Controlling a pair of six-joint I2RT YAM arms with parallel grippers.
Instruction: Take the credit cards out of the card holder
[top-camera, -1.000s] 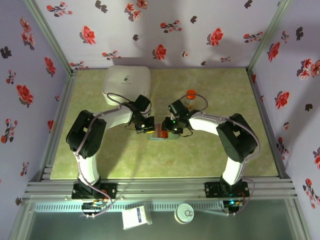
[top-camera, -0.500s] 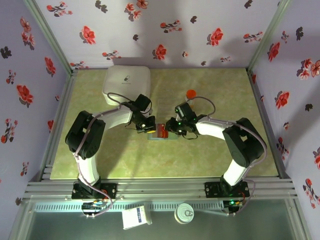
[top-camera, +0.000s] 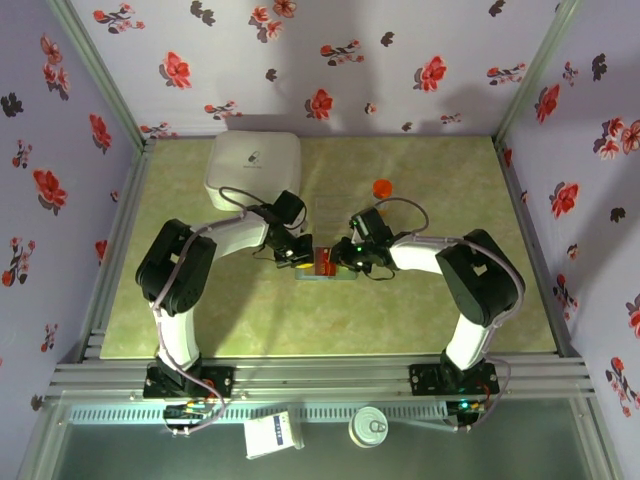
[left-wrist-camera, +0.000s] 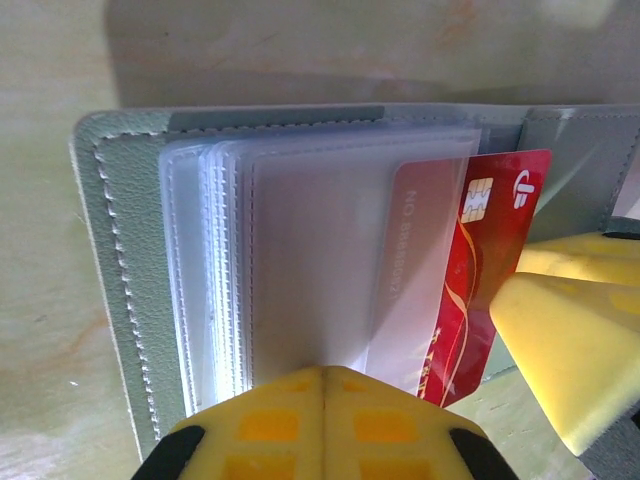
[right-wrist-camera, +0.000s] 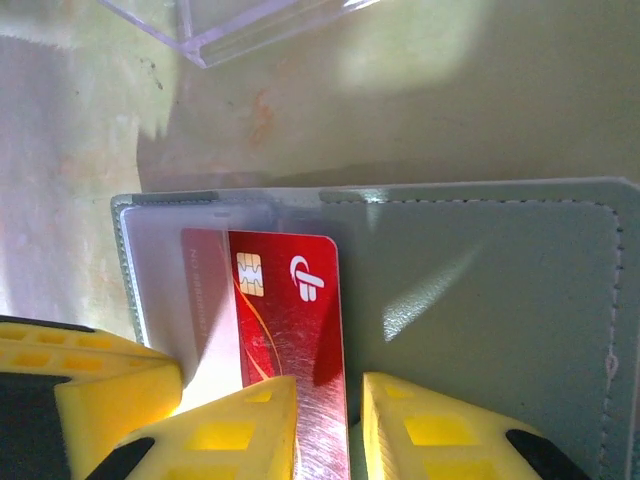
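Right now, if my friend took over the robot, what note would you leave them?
Left end effector: shut, tips at the near edge of the card holder's clear sleeves.
Right end effector: fingers either side of the red card's free end; firm grip not confirmed.
Holder lies open, flat on the table, between the arms.
Done: red card partway out of its sleeve.
Left: pull it fully free, set it down, then check the other sleeves for more cards.
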